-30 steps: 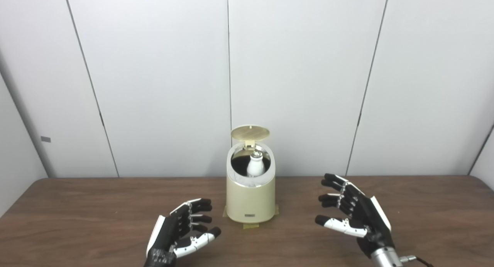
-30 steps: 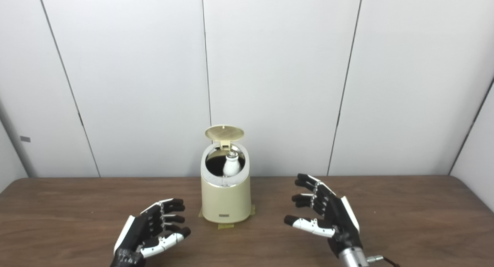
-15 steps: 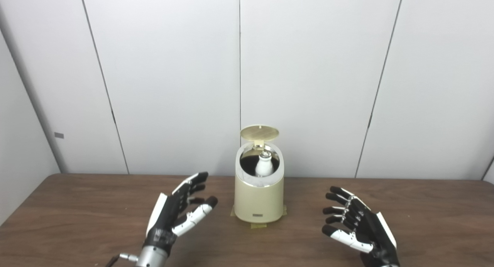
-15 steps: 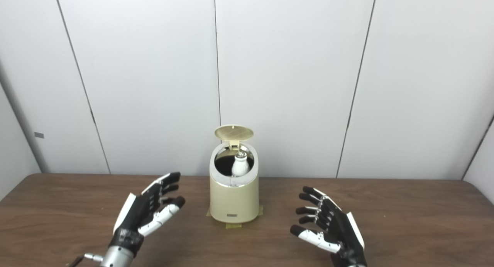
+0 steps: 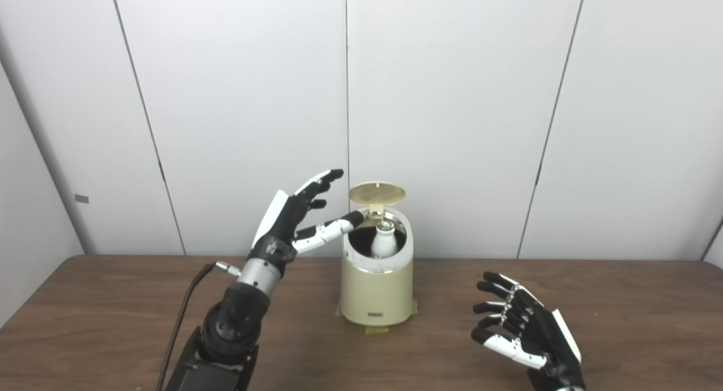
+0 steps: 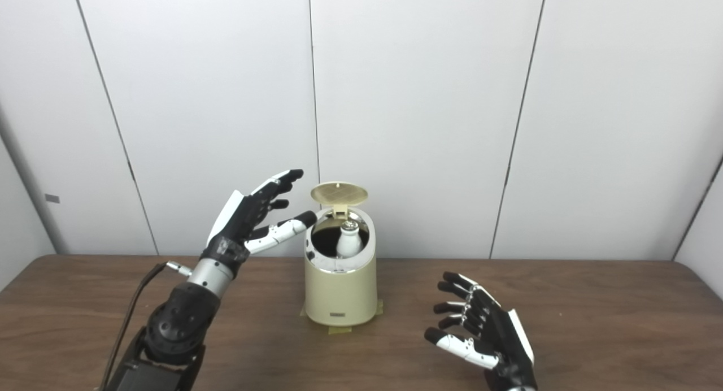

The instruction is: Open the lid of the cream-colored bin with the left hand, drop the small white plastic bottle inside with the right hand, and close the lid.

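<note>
Closing step in hand, as I read it: small white plastic bottle (image 5: 383, 241) w/ silvery cap already stands upright inside the cream-coloured cylindrical plastic bin (image 5: 377, 292), centre of frame, and the round ribbed lid (image 5: 377, 192) is tipped up on its rear hinge.

Left hand (image 5: 296, 218), black w/ white panels, is raised mid-left, just beside the bin rim; fingers spread apart, holding nothing, thumb tip near the rim's left edge.

Right hand (image 5: 528, 329) sits low at lower right, well apart from bin; fingers loosely splayed, empty.

Next move prob. needs left fingertips over the lid's top edge, then a push fwd & down till it seats.

Bin looks smooth, glossy chrome-like ring at mouth, taped to the matte brown wood-grain table (image 5: 113, 323).
</note>
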{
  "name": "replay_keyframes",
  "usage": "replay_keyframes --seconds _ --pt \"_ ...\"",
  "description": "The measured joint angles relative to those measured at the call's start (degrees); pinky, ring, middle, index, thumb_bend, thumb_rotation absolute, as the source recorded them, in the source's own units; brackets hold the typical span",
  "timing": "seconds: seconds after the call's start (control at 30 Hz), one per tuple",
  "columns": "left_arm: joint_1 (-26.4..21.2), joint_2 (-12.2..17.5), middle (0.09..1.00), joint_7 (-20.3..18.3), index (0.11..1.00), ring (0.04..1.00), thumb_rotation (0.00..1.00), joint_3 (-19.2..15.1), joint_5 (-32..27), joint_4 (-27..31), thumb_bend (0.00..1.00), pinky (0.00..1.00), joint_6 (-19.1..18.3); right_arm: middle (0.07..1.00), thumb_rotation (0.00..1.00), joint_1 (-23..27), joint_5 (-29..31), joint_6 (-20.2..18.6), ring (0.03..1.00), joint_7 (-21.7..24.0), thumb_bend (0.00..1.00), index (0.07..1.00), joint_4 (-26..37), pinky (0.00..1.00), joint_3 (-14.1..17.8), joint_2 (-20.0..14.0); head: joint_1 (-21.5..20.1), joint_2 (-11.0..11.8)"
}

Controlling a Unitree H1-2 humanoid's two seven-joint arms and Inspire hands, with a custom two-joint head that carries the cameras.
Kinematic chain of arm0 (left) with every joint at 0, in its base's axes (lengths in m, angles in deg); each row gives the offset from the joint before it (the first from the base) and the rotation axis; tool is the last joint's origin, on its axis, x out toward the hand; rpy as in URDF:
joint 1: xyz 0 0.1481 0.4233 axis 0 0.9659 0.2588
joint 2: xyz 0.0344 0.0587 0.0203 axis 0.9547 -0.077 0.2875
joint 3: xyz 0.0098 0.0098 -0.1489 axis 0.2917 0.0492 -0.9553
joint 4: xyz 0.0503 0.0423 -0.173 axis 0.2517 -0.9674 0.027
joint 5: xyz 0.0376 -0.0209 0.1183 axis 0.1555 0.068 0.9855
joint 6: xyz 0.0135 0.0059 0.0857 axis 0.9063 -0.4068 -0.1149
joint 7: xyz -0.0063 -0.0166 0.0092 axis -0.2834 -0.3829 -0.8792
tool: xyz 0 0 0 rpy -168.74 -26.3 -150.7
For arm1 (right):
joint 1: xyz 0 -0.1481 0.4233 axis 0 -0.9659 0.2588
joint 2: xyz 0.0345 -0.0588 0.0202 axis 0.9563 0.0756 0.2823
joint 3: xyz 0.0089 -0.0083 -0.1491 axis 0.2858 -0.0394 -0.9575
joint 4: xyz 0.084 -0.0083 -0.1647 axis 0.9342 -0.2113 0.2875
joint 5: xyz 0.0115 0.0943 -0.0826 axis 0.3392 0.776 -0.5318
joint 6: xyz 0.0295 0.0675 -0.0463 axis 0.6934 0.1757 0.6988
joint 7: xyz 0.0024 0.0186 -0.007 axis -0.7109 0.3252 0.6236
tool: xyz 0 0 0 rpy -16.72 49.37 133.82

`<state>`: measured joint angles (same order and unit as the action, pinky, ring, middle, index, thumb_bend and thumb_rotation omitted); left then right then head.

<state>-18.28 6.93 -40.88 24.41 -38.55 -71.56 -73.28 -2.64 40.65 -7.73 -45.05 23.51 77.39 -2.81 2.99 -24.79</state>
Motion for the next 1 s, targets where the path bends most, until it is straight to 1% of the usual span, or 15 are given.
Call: replay_keyframes --seconds 0.07,0.13,0.2,0.23,0.27,0.37,0.47,0.57,0.63,0.77,1.0 --pt "-1.5 0.0 0.955 -0.3 0.894 0.98 0.49 1.0 0.6 -1.0 0.8 0.92 0.0 0.759 0.25 0.0 0.0 0.0 0.589 -0.1 0.87 0.763 0.2 0.47 -0.1 0.1 0.0 0.0" --pt "-2.8 0.0 0.965 -1.4 0.905 0.989 0.51 1.7 1.2 -1.9 0.79 0.93 0.0 0.756 0.25 0.1 -0.1 0.0 0.585 0.0 0.87 0.762 0.3 0.46 -0.3 0.4 -0.1 0.0" --pt "-3.8 0.6 0.958 -2.3 0.905 0.979 0.52 3.4 2.4 -2.6 0.79 0.92 0.3 0.749 0.25 0.1 -0.1 0.0 0.58 -0.1 0.87 0.757 0.3 0.46 -0.3 0.5 -0.3 -0.1" --pt "-4.1 0.8 0.939 -2.6 0.894 0.962 0.53 4.3 3.2 -3.0 0.81 0.9 0.4 0.749 0.26 0.1 -0.1 0.0 0.579 -0.1 0.87 0.751 0.3 0.46 -0.3 0.5 -0.4 -0.2" --pt "-4.5 1.0 0.937 -2.8 0.893 0.96 0.53 5.2 4.6 -3.3 0.82 0.89 0.5 0.749 0.26 0.1 -0.1 -0.2 0.578 -0.1 0.87 0.751 0.5 0.46 -0.2 0.5 -0.4 -0.2" --pt "-5.4 1.2 0.918 -2.4 0.882 0.949 0.52 6.5 7.1 -4.3 0.83 0.87 0.9 0.743 0.26 0.1 -0.6 -0.6 0.566 -0.5 0.86 0.743 1.6 0.45 -0.3 0.5 -0.7 -0.3" --pt "-6.3 1.6 0.903 -2.1 0.873 0.953 0.51 7.8 10.0 -5.3 0.84 0.87 1.3 0.738 0.23 0.1 -1.1 -0.7 0.55 -0.7 0.84 0.735 1.9 0.44 -0.4 0.8 -0.9 -0.4" --pt "-7.0 1.6 0.907 -2.0 0.88 0.993 0.49 8.6 11.8 -6.0 0.85 0.91 1.5 0.739 0.21 0.1 -1.4 -1.7 0.562 -1.1 0.83 0.731 2.0 0.45 -0.5 1.3 -1.1 -0.5" --pt "-7.5 1.7 0.909 -2.5 0.881 0.999 0.5 9.2 12.5 -6.8 0.85 0.93 1.7 0.743 0.21 0.1 -1.5 -1.7 0.563 -1.2 0.83 0.733 2.2 0.46 -0.5 1.6 -1.1 -0.6" --pt "-7.6 2.2 0.893 -4.2 0.862 1.0 0.51 10.2 13.1 -6.9 0.86 0.91 2.6 0.744 0.21 0.1 -1.5 -1.7 0.568 -1.3 0.83 0.73 2.2 0.46 -0.5 1.6 -1.5 -0.7" --pt "-7.5 4.0 0.882 -5.7 0.845 1.0 0.53 10.5 14.2 -5.9 0.87 0.9 2.8 0.745 0.22 0.1 -1.7 -1.9 0.571 -1.3 0.83 0.738 2.2 0.46 -0.7 1.7 -1.8 -1.1"
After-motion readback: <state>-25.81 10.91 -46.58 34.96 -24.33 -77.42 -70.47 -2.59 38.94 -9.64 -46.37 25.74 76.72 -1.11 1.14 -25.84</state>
